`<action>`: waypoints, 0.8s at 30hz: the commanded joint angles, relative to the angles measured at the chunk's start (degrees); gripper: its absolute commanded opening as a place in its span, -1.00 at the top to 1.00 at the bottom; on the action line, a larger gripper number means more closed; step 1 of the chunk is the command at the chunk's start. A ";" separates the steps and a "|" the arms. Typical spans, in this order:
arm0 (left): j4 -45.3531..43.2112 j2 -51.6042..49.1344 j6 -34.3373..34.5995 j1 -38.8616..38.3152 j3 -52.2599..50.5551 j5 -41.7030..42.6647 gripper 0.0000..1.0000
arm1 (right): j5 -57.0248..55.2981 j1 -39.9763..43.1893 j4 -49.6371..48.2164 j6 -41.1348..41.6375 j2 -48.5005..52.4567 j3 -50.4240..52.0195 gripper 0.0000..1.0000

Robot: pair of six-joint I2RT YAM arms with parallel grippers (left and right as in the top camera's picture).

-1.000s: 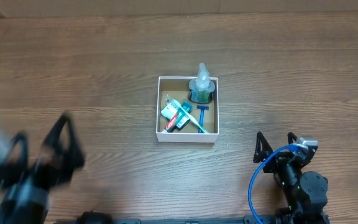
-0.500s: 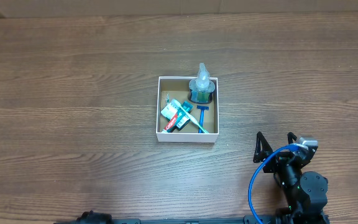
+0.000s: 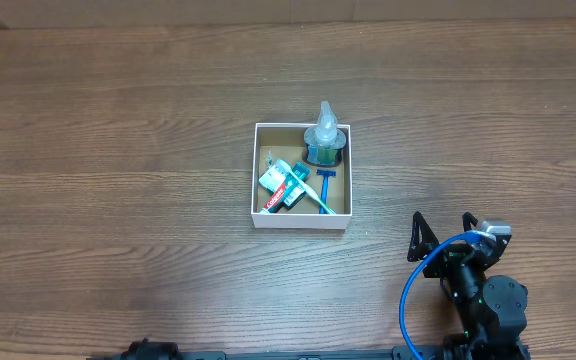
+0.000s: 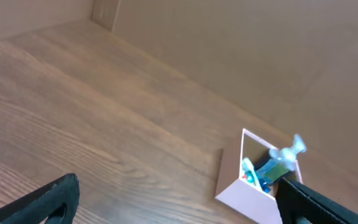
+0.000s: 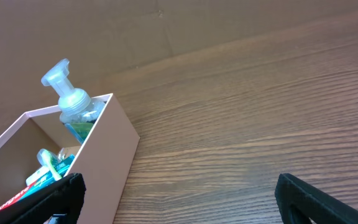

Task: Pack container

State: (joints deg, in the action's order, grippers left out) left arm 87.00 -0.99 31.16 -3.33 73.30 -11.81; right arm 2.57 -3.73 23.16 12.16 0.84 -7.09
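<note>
The container (image 3: 254, 185), a shallow square box with white walls and brown inside, sits mid-table. In it lie a clear pump bottle of blue liquid (image 3: 324, 136), a toothpaste tube (image 3: 281, 178), a blue razor (image 3: 326, 183) and a green toothbrush (image 3: 320, 196). The container also shows in the left wrist view (image 4: 241, 186) and the right wrist view (image 5: 107, 158). My right gripper (image 3: 442, 232) is open and empty, near the front edge, right of the container. My left gripper (image 4: 179, 208) is open and empty; it is out of the overhead view.
Brown cardboard walls stand beyond the far table edge (image 4: 241, 56). A blue cable (image 3: 408, 295) loops on the right arm.
The left arm, blurred at the front left a second ago, has left the overhead view. The right arm and the container have not moved.
</note>
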 commanded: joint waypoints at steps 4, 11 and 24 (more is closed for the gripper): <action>-9.51 0.74 -0.33 0.44 -9.55 0.79 -1.00 | -0.33 0.33 -0.37 -0.15 -0.68 0.33 -1.00; -46.82 0.74 -2.78 0.44 -33.00 10.62 -1.00 | -0.33 0.33 -0.37 -0.17 -0.68 0.33 -1.00; -88.70 0.76 -10.78 0.44 -66.05 17.55 -1.00 | -0.33 0.33 -0.37 -0.17 -0.68 0.33 -1.00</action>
State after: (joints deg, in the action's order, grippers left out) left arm 0.56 -0.89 24.82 -3.31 10.55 5.28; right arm 2.57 -3.75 23.07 12.16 0.78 -7.05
